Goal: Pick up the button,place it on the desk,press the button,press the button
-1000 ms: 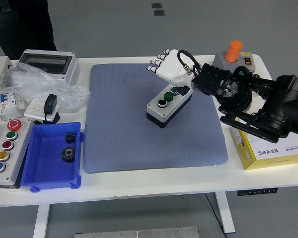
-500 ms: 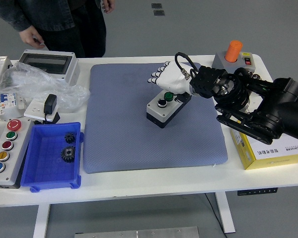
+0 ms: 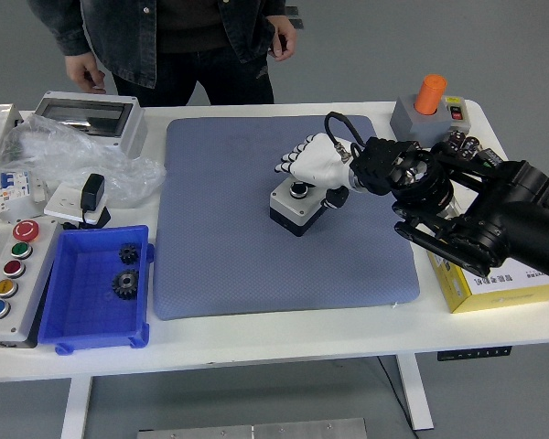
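Right hand (image 3: 316,163): white, fingers loosely extended, gripping nothing, lying over the far end of the button box (image 3: 299,206).
Button box: near mat (image 3: 284,215) centre; black button showing at its 8 o'clock end.
Blue tray (image 3: 96,288): 8 o'clock of mat, on bench (image 3: 256,343).
Person (image 3: 165,41): standing at 12 o'clock.

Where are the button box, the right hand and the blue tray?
button box (image 3: 291,208), head view, on its front-left face
right hand (image 3: 317,162), head view, on the back of the white hand
blue tray (image 3: 73,311), head view, on its bare floor
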You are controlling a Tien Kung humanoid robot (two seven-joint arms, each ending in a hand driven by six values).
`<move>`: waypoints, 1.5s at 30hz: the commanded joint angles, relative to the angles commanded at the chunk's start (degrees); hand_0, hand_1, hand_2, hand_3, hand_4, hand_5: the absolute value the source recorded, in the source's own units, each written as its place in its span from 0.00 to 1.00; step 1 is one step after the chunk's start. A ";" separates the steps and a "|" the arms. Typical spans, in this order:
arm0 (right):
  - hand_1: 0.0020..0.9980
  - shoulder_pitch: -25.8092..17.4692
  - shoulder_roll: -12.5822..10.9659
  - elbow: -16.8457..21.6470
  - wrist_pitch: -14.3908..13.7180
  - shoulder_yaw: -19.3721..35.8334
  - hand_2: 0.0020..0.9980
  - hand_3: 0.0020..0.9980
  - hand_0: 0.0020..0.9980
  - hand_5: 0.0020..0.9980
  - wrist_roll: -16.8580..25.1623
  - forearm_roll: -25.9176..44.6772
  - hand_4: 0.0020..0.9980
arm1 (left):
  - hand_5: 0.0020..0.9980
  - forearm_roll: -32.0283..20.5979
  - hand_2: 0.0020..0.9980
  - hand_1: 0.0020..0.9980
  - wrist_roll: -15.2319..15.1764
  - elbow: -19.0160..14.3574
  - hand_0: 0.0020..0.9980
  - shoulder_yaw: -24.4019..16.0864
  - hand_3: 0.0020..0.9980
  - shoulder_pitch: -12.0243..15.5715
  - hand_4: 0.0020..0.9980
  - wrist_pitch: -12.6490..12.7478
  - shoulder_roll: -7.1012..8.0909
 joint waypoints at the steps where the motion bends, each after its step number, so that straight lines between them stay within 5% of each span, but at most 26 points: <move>1: 0.97 -0.15 0.19 -0.24 -0.13 0.07 1.00 1.00 0.91 0.00 -0.01 0.00 0.78 | 0.33 0.01 0.60 0.63 -0.04 0.00 0.59 0.00 0.61 -0.05 0.63 -0.01 0.00; 19: 0.97 -1.83 3.44 -3.05 -0.79 1.93 1.00 1.00 0.91 0.00 0.56 0.00 0.76 | 0.35 2.25 0.60 0.62 -0.36 -0.21 0.59 -1.84 0.61 -0.94 0.61 -0.36 0.13; 20: 0.94 -1.91 3.55 -3.14 -0.73 2.02 0.99 0.84 0.89 0.00 0.60 0.00 0.70 | 0.35 2.35 0.60 0.62 -0.38 -0.22 0.59 -1.93 0.61 -0.98 0.61 -0.39 0.15; 24: 0.94 -1.95 3.60 -2.98 -0.44 2.25 0.99 0.84 0.89 0.00 0.63 0.00 0.70 | 0.35 2.75 0.60 0.62 -0.44 -0.26 0.59 -2.30 0.61 -1.06 0.61 -0.47 0.18; 25: 0.88 -1.94 3.60 -2.92 -0.35 2.30 0.90 0.67 0.87 0.00 0.66 0.00 0.67 | 0.36 2.81 0.60 0.62 -0.44 -0.26 0.59 -2.36 0.61 -1.09 0.60 -0.48 0.20; 30: 0.88 -1.89 3.79 -2.71 0.28 2.62 0.90 0.67 0.87 0.00 0.73 0.00 0.67 | 0.36 3.67 0.60 0.62 -0.46 -0.33 0.59 -3.10 0.61 -1.25 0.60 -0.57 0.28; 31: 0.79 -1.91 3.82 -2.65 0.41 2.66 0.80 0.63 0.83 0.00 0.70 0.00 0.65 | 0.37 4.04 0.60 0.62 -0.46 -0.37 0.59 -3.43 0.61 -1.27 0.60 -0.60 0.29; 37: 0.79 -2.23 4.00 -2.62 1.84 2.97 0.80 0.63 0.83 0.00 0.64 0.00 0.65 | 0.37 5.07 0.60 0.62 -0.50 -0.48 0.59 -4.38 0.61 -1.40 0.59 -0.73 0.30; 38: 0.70 -2.31 4.02 -2.51 2.11 2.97 0.70 0.60 0.77 0.00 0.54 0.00 0.60 | 0.37 5.14 0.60 0.62 -0.51 -0.49 0.59 -4.43 0.61 -1.39 0.59 -0.74 0.31; 40: 0.70 -2.41 4.00 -2.17 2.72 2.90 0.70 0.60 0.77 0.00 0.20 0.00 0.60 | 0.37 5.11 0.60 0.62 -0.53 -0.48 0.59 -4.43 0.61 -1.34 0.59 -0.74 0.32; 45: 0.66 -2.15 3.45 0.04 5.35 1.73 0.68 0.54 0.74 0.00 -3.81 3.03 0.61 | 0.38 5.02 0.60 0.62 -0.53 -0.47 0.59 -4.37 0.61 -1.16 0.59 -0.76 0.27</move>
